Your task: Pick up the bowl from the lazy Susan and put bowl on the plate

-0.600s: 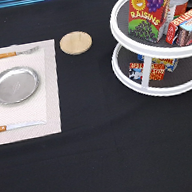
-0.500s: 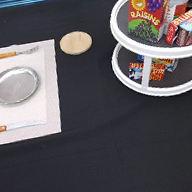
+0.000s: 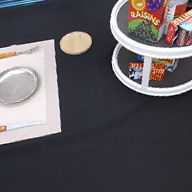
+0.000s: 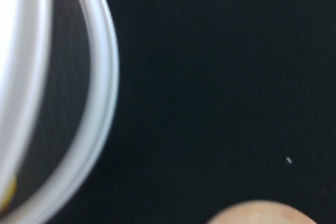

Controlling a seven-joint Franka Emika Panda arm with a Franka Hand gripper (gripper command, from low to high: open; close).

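One bare silver plate (image 3: 13, 85), claw unseen.

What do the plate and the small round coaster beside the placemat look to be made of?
The plate looks like polished metal: silver, with soft reflections and a flat bright rim. The coaster looks like light unfinished wood: pale tan, matte, with a faint grain, though cork cannot be ruled out. The gripper is not seen in the exterior view.

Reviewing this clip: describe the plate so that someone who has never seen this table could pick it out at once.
At the exterior view's left, a pale placemat lies on the black tablecloth. The plate sits in its middle, between a fork above and a knife below. It is round, shiny silver metal, unlike the smaller wooden coaster off the mat. No gripper shows in the exterior view.
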